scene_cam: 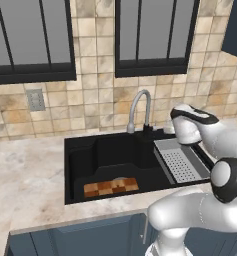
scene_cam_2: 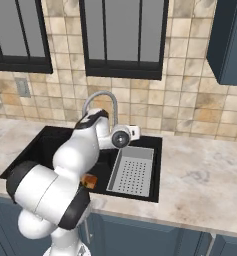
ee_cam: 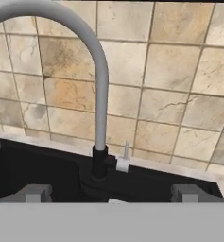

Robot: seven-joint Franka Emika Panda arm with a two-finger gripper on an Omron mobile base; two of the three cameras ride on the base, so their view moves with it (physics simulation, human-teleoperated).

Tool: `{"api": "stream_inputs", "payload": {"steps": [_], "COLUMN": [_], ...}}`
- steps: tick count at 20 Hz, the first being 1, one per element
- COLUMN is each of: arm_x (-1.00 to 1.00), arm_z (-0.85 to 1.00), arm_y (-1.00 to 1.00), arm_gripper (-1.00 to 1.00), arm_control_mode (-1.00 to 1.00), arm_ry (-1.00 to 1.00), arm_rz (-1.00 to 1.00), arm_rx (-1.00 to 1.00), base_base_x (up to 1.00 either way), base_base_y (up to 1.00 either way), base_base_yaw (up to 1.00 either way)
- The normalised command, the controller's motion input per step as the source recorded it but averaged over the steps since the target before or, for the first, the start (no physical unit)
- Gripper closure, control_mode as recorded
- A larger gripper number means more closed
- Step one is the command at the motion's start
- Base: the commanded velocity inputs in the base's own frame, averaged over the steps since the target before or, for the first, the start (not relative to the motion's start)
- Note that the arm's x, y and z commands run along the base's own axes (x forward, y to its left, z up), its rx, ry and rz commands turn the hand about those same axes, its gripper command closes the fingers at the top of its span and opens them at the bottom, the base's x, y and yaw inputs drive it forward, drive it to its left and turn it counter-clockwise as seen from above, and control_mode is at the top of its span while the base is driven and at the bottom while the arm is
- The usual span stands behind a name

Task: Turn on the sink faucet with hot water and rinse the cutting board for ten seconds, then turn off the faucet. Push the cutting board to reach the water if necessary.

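We see our gripper (ee_cam: pixel 111 193) with its two finger tips (ee_cam: pixel 35 193) spread wide apart and nothing between them. It hangs over the back right part of the sink (scene_cam: pixel 80 150), pointed at the foot of the faucet (ee_cam: pixel 100 118). In the hand view the faucet's dark base (ee_cam: pixel 99 163) sits between the two tips, a little further back, with the small lever handle (ee_cam: pixel 124 158) standing upright just beside it; the tips touch neither.

From the left base view our hand stands just right of the faucet (scene_cam: pixel 139 111), above the grey drainer tray (scene_cam: pixel 182 162) that lies along the sink's right side. The spout arches up from the rim behind the basin and curves over to the left, and we make out no stream below its mouth.

The cutting board (scene_cam: pixel 111 187) lies flat on the floor of the sink, near the front wall, well apart from the faucet and from our gripper. In the right base view only an orange-brown corner of the board (scene_cam_2: pixel 89 181) peeks out past our arm.

Around the sink runs a pale marble counter (scene_cam: pixel 30 175), backed by a tan tiled wall (ee_cam: pixel 170 85) with two dark-framed windows (scene_cam: pixel 155 37) and a wall socket (scene_cam: pixel 36 100) to the left
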Motion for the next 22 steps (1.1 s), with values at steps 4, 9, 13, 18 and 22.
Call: {"api": "stream_inputs", "payload": {"steps": [4,9,13,18,22], "arm_x": [0.07,0.17,0.05,0.0,0.0], "arm_z": [-0.06,-0.03,-0.01,-0.03,-0.11], "arm_y": [0.0,0.0,0.0,0.0,0.0], "arm_gripper": [-1.0,-1.0,-1.0,-1.0,-1.0], "arm_control_mode": [-1.0,-1.0,-1.0,-1.0,-1.0], "arm_ry": [-0.12,-0.09,-0.02,0.0,0.0], "arm_rz": [0.0,0.0,0.0,0.0,0.0], "arm_rx": [0.0,0.0,0.0,0.0,0.0], "base_base_x": [0.0,0.0,0.0,0.0,0.0], "base_base_y": [0.0,0.0,0.0,0.0,0.0], "base_base_yaw": [0.0,0.0,0.0,0.0,0.0]}}
